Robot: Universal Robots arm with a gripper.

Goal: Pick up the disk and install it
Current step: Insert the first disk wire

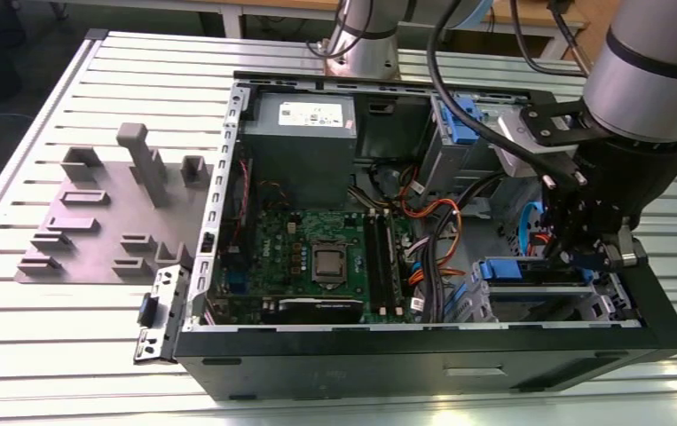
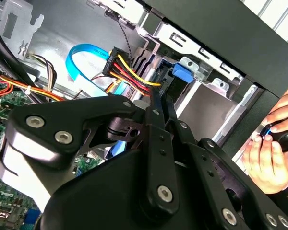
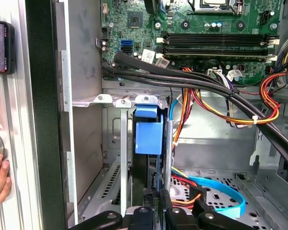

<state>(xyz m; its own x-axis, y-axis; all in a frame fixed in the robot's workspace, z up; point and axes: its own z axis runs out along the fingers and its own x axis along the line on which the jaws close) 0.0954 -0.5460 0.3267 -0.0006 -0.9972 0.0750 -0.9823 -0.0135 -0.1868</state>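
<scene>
Down inside the open black desktop computer case (image 1: 433, 355), at the corner on the exterior view's right, the black linkage gripper (image 1: 578, 244) reaches into the metal drive cage (image 1: 539, 297). The disk, a flat drive in a blue plastic carrier (image 3: 149, 139), stands on edge in a slot of that cage in the first wrist view, its blue tab facing outward. The gripper's fingers (image 3: 175, 220) sit narrow, either side of the drive's edge; whether they truly pinch it I cannot tell.

Handling, as I judge it: rigid, moderately heavy for its bulk, with smooth metal faces. The plastic carrier flexes a little, so the firm side edges look the better hold. Shock-sensitive; not one to drop or force.

Containers: the case holds a green motherboard (image 1: 314, 253), a grey boxy power supply (image 1: 300, 124) and bundles of orange, red and yellow wires (image 3: 230, 108), with a blue flat cable (image 3: 216, 189) lying on the floor near the cage. A person's hand (image 2: 269, 153) rests outside the case wall.
</scene>
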